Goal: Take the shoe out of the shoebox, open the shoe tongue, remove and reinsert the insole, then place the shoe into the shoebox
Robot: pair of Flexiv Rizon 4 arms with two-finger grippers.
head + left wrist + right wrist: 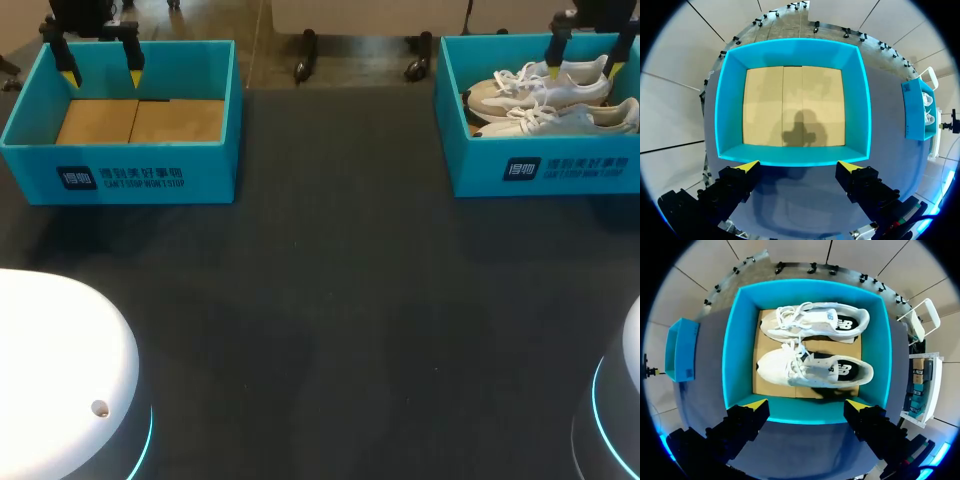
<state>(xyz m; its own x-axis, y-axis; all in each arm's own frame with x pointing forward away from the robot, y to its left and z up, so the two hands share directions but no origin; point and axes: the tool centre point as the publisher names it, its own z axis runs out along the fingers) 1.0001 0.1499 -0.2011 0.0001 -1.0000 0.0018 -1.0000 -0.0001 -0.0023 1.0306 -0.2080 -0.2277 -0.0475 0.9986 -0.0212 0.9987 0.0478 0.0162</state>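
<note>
— Has anything been done?
— Nothing yet, I judge. Both shoes [560, 120] lie in the shoebox [540, 172] at the table's [330, 300] far right corner. The right pincer [585, 70] hangs released above them, and the left pincer [102, 75] is likewise released.

A turquoise left box [120, 170] with black print is seen at ten o'clock, floored in tan cardboard. A matching right box [540, 170] at two o'clock is filled by cream-white shoes [545, 88] with black patches. The table [330, 320] is dark grey. The black left gripper [102, 78] and right gripper [583, 71] are tipped yellow.
</note>
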